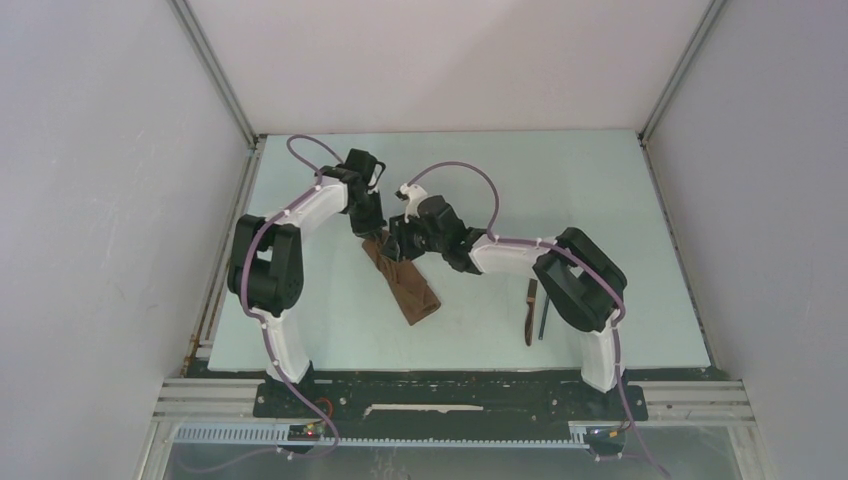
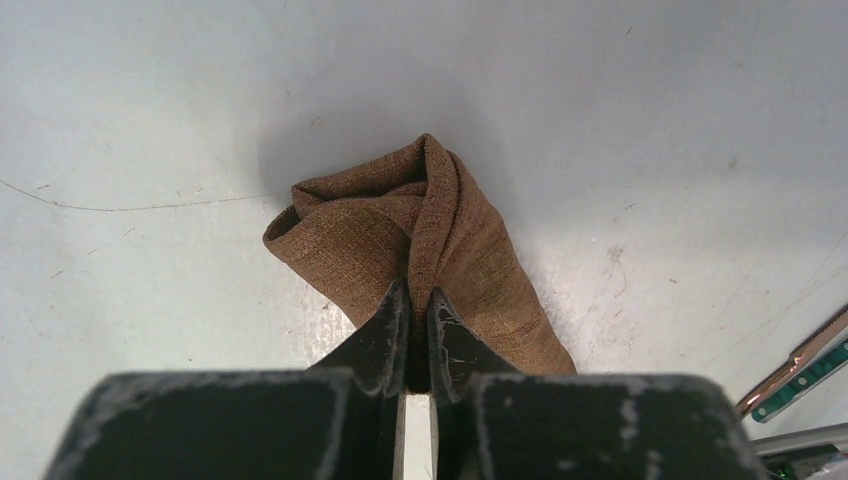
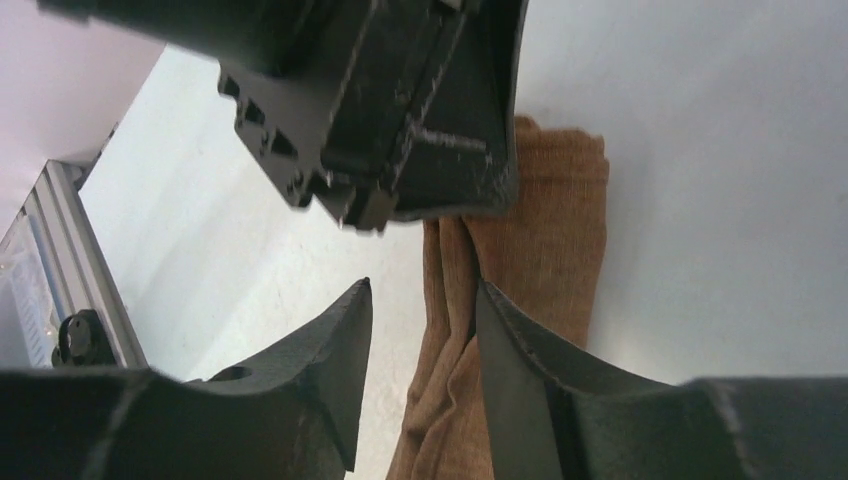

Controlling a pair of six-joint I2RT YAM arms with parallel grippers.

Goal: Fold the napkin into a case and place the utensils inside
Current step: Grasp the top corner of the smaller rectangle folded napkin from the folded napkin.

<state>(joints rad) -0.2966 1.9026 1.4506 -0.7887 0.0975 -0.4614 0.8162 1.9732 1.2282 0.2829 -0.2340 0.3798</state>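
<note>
Napkin (image 2: 470,250) pinched in closed L end effector (image 2: 418,295); R end effector (image 3: 420,290) open over it.

1 folded brown napkin (image 1: 402,282), 2 utensils (image 1: 531,312), 1 left gripper (image 2: 420,295), 1 right gripper (image 3: 422,290)

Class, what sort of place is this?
Probably a robot test cell: white walls enclose the table, and a left arm and right arm are bolted to a metal frame.
</note>
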